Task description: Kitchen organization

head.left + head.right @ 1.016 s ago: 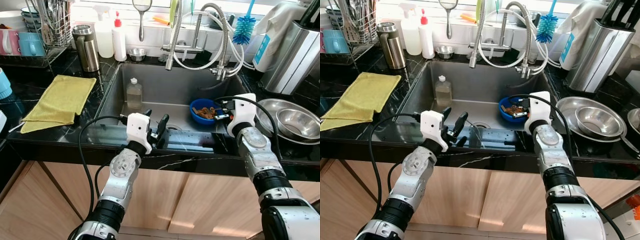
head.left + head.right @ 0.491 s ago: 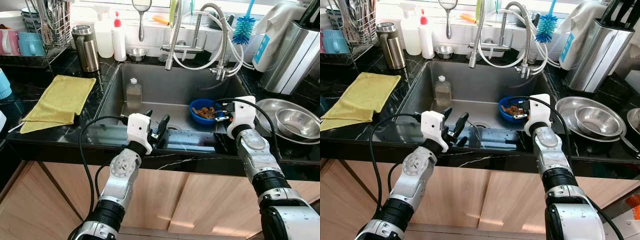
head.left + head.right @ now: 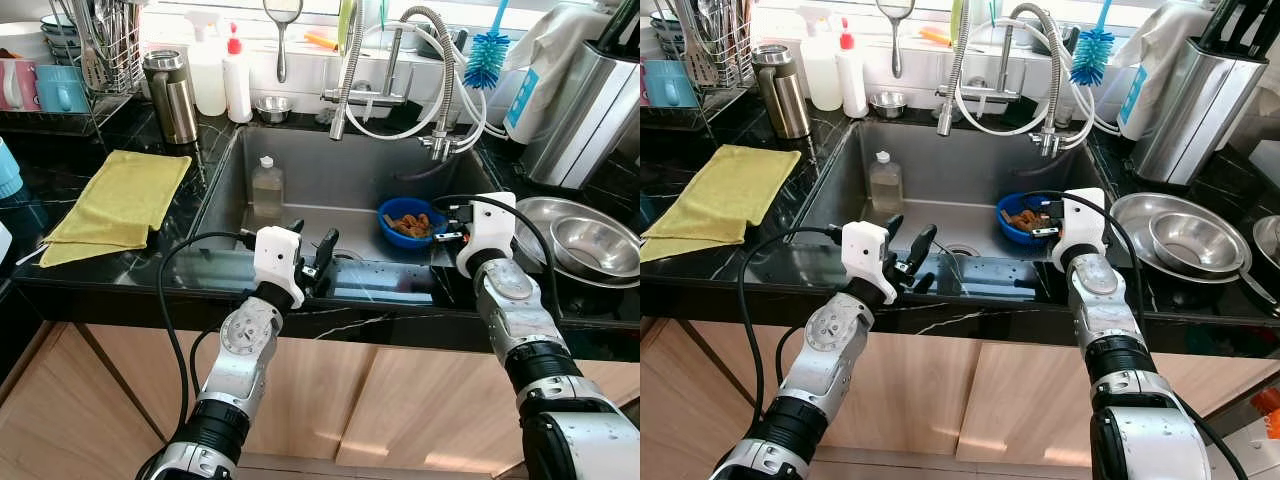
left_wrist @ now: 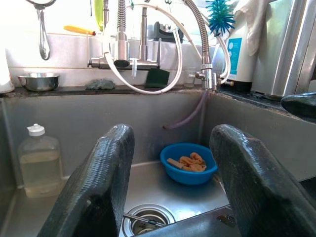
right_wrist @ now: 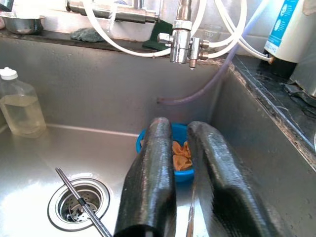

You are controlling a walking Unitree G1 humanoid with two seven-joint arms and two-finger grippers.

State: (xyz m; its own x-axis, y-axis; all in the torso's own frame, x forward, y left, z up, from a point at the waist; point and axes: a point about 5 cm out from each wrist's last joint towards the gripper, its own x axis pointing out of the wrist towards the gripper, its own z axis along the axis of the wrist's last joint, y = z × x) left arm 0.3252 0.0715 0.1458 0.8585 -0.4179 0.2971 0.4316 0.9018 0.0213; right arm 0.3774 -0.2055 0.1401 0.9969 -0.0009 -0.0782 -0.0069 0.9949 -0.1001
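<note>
A blue bowl [image 3: 403,211] holding orange-brown scraps sits on the sink floor at the right. My right gripper [image 3: 441,225] hovers just beside its right rim, over the sink's front right corner. In the right wrist view its fingers [image 5: 153,173] stand shut, side by side, with the bowl [image 5: 140,143] right behind them. My left gripper [image 3: 312,238] is open above the sink's front edge, with nothing between its fingers [image 4: 101,182]. A clear bottle [image 3: 266,188] of yellowish liquid stands at the sink's back left.
A thin metal rod lies across the drain [image 5: 79,205]. The faucet and its hoses [image 3: 400,70] hang over the sink's back. A yellow cloth [image 3: 120,200] lies on the left counter, with a steel flask [image 3: 172,95] behind it. Steel bowls [image 3: 590,245] are stacked on the right.
My right gripper has shifted slightly to the right, so more of the blue bowl shows. The left arm has not moved.
</note>
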